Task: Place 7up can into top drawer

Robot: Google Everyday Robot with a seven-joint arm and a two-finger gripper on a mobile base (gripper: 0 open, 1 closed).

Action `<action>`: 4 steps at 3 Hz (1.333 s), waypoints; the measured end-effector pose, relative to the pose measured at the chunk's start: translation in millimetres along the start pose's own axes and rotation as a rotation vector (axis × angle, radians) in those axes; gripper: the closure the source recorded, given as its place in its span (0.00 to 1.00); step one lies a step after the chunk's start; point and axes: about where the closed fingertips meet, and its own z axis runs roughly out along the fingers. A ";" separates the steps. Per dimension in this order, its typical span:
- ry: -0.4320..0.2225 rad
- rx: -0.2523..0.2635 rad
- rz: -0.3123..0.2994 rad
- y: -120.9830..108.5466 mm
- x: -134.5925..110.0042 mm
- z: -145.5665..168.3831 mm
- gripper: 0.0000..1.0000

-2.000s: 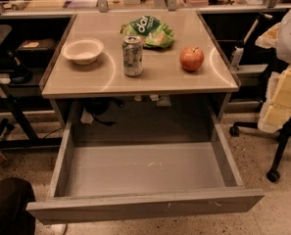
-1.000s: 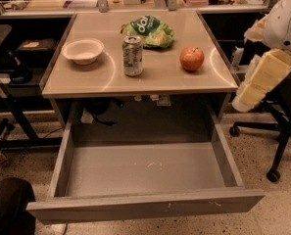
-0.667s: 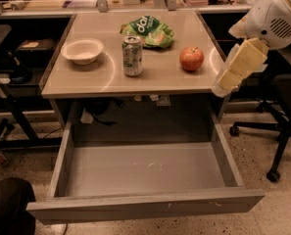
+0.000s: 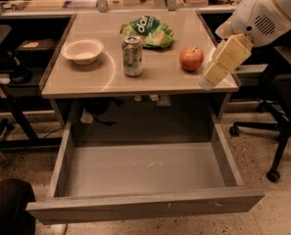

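The 7up can (image 4: 132,56) stands upright near the middle of the tabletop (image 4: 101,80); it is silver-white with green markings. The top drawer (image 4: 145,205) is pulled wide open below the table's front edge, and its grey floor is bare. My gripper (image 4: 214,72) hangs from the white arm at the right, over the table's right front corner. It is just right of the apple and well to the right of the can. It holds nothing.
A white bowl (image 4: 83,51) sits left of the can. A green chip bag (image 4: 147,31) lies behind it and a red apple (image 4: 191,58) to its right. An office chair base (image 4: 275,131) stands right of the table. A dark object (image 4: 8,207) is at bottom left.
My arm has swung in from the far right and moved left, so the gripper now sits over the table's right front corner. The can and drawer have not moved.
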 end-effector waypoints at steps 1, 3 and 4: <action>-0.080 -0.005 0.001 -8.2 -14.8 15.2 0.00; -0.251 -0.043 0.026 -36.6 -52.4 47.3 0.00; -0.252 -0.044 0.026 -36.9 -52.5 47.8 0.00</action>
